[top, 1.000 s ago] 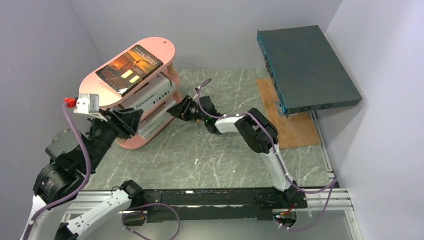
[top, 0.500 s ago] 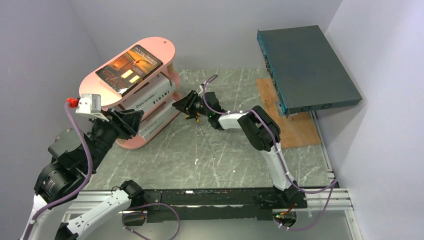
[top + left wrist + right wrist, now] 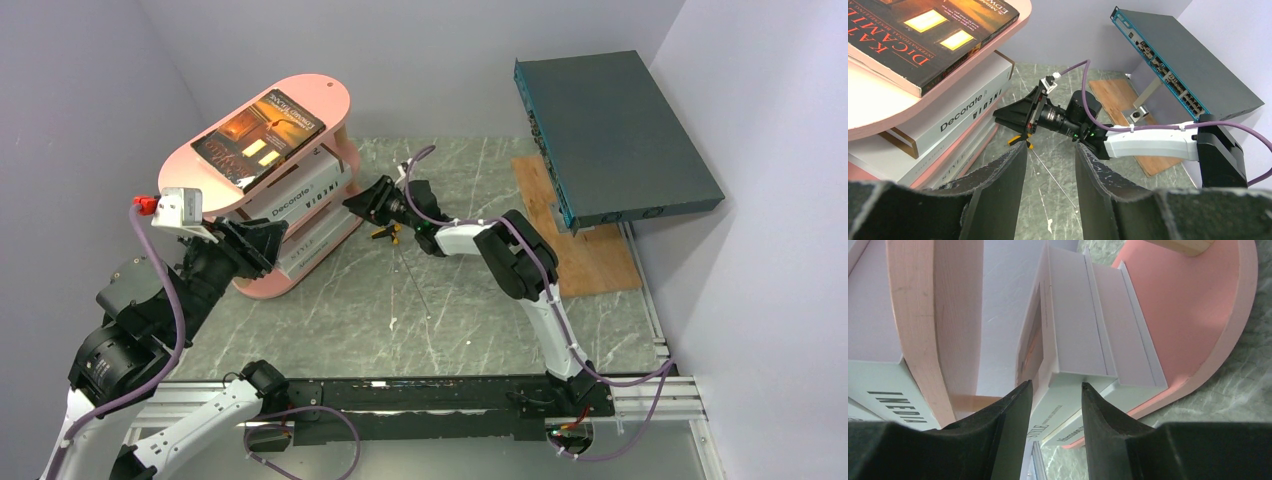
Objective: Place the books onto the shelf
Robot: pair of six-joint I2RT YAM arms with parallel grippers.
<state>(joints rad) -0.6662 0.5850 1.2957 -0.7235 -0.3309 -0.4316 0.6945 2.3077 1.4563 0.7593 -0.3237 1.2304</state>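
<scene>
The salmon-pink shelf (image 3: 330, 92) stands at the back left. A dark orange-brown book (image 3: 258, 135) lies flat on its top tier. White books fill the tiers below: "Decorate" (image 3: 300, 190) in the middle and "STYLE" (image 3: 312, 243) lower down. My right gripper (image 3: 354, 203) hovers open just off the shelf's right end. In the right wrist view its jaws (image 3: 1054, 385) frame the end of the lower white books (image 3: 1073, 330) without touching them. My left gripper (image 3: 272, 240) is open and empty at the shelf's front. In the left wrist view it (image 3: 1050, 147) faces the right arm.
A large dark teal flat box (image 3: 620, 130) leans at the back right over a brown wooden board (image 3: 585, 255). A small yellow-and-black tool (image 3: 385, 232) with a thin metal rod lies on the marble table near the right gripper. Walls close in on both sides.
My right gripper has drawn back a little from the shelf's lower tier, rising and shifting toward the back. The left arm and the books have not moved.
</scene>
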